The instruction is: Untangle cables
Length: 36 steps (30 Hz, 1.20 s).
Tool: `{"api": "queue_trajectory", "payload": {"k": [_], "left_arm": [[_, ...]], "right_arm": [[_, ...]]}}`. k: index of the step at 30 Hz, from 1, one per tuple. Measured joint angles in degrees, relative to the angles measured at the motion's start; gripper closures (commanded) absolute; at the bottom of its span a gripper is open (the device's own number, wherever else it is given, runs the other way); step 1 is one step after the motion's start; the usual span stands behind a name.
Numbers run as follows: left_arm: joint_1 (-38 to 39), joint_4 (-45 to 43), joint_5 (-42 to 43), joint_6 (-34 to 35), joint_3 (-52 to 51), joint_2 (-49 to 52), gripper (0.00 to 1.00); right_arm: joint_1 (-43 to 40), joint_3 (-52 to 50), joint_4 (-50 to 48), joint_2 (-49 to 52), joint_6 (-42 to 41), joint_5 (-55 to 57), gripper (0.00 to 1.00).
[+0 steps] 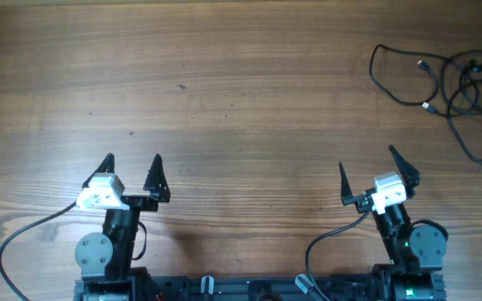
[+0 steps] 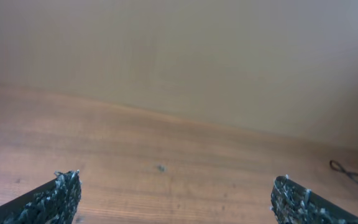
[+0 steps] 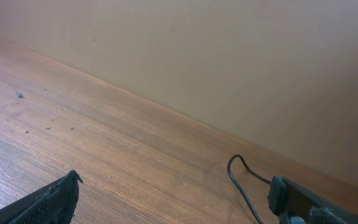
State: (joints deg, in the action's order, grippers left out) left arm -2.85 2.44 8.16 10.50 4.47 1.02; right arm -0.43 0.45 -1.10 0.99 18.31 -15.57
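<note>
Evenly, softly lit in the overhead view; sharp throughout, down to the grain of the tabletop [image 1: 241,92] and the thin cables [image 1: 463,84]. Faintly shadowed just beside the left arm [image 1: 107,242]. Dimmer, warmer and hazier through both wrist cameras: pale and washed out toward the far wall [image 2: 179,50], soft-focused on the near jaws, mildly grainy overall.

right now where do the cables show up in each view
overhead: cables bunched in the upper right corner.
left wrist: only one loop, at the right edge.
right wrist: one strand, low and right of centre.
shared landmark: a dark speck, likely the same one near the middle in left wrist and far left in right wrist.
</note>
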Motion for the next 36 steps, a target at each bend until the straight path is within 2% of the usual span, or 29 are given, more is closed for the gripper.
{"api": "queue_trajectory", "payload": {"k": [6, 14, 18, 21, 36], "left_arm": [[-0.17, 2.91, -0.28, 0.00, -0.74, -0.17, 0.00], [-0.17, 1.81, -0.46, 0.02, -3.37, -0.22, 0.00], [-0.17, -1.46, -0.46, 0.02, -3.56, -0.22, 0.00], [-0.15, 1.42, -0.66, 0.02, -3.67, -0.26, 0.00], [0.83, 1.40, -0.85, 0.00, -3.67, -0.24, 0.00]], "right_arm": [[0.00, 0.00, 0.02, 0.00, 0.02, 0.00, 0.00], [0.00, 0.00, 0.02, 0.00, 0.00, 0.00, 0.00], [0.00, 0.00, 0.02, 0.00, 0.00, 0.00, 0.00], [0.00, 0.00, 0.02, 0.00, 0.00, 0.00, 0.00], [0.00, 0.00, 0.02, 0.00, 0.00, 0.00, 0.00]]}}
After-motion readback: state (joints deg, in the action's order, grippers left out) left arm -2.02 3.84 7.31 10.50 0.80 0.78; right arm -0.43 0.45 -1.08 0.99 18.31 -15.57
